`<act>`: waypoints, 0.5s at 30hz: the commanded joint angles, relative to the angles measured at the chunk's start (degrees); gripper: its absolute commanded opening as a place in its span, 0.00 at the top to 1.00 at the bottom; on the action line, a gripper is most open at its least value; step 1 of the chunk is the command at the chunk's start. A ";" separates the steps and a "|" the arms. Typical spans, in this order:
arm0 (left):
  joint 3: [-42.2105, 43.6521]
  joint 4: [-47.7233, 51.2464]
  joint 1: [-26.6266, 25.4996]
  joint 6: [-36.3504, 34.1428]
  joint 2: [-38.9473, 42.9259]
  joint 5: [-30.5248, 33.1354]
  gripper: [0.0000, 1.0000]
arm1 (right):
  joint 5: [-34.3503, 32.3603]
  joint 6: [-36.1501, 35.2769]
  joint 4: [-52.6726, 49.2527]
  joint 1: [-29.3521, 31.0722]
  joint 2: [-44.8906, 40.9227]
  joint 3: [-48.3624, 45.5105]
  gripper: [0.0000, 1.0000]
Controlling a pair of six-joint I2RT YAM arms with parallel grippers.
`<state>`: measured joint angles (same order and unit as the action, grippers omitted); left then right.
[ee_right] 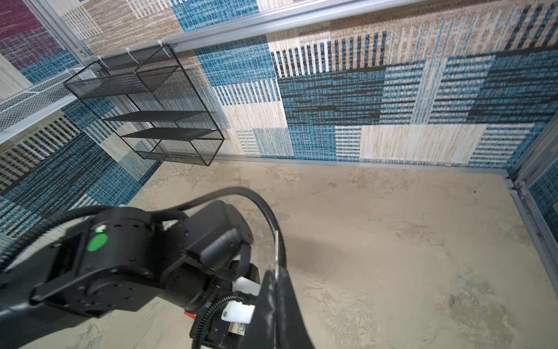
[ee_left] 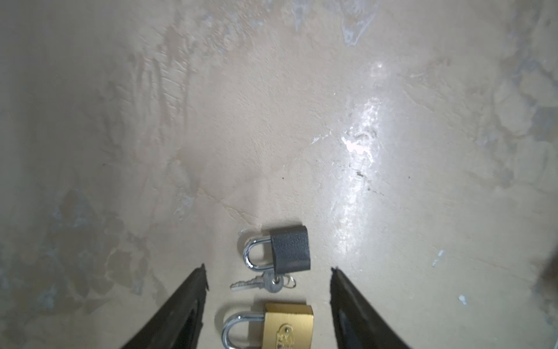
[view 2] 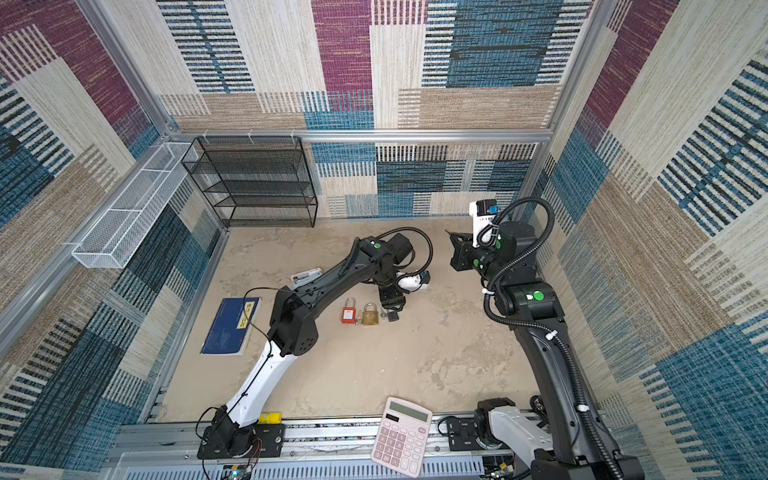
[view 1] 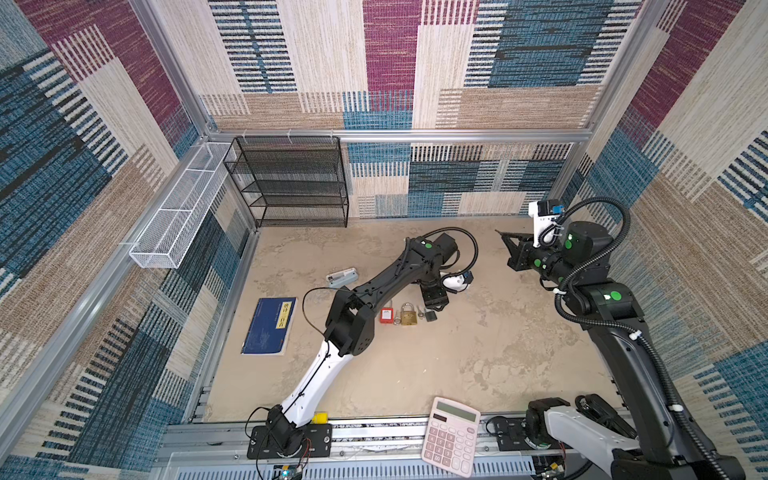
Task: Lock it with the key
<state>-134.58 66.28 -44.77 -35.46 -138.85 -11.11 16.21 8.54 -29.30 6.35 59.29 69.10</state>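
Three padlocks lay in a row on the table [view 1: 457, 365]: red padlock [view 1: 387, 314], brass padlock [ee_left: 287, 326], grey padlock [ee_left: 290, 249]. Key [ee_left: 262, 284] lay flat btwn brass & grey. L gripper [ee_left: 268, 270] hung over it, jaws spread, empty, prob. lined up for pickup. R gripper [view 1: 505, 237] sat parked high, well apart, clenched on nothing. Brass emblem & red label: unreadable.

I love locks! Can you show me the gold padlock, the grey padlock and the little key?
gold padlock [ee_left: 288, 327]: left wrist view, on its brass body.
grey padlock [ee_left: 290, 249]: left wrist view, on its dark body.
key [ee_left: 272, 282]: left wrist view, on its round head.
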 commanded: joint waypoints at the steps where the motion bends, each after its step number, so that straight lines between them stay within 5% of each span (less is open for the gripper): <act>1: 8.92 -13.87 1.42 3.87 8.04 -2.55 0.30 | -0.72 5.47 4.15 -0.18 -1.46 -3.27 1.00; 6: 19.54 -22.81 4.56 8.06 18.35 -3.95 0.30 | 0.37 17.77 12.34 -0.46 -4.84 -13.39 1.00; 15: 45.66 -40.32 10.06 17.66 36.98 -7.82 0.30 | 9.43 55.62 39.20 0.96 -9.98 -44.04 1.00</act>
<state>-94.13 35.20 -35.57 -23.00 -105.54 -16.82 22.24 47.53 -3.49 6.37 50.63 29.28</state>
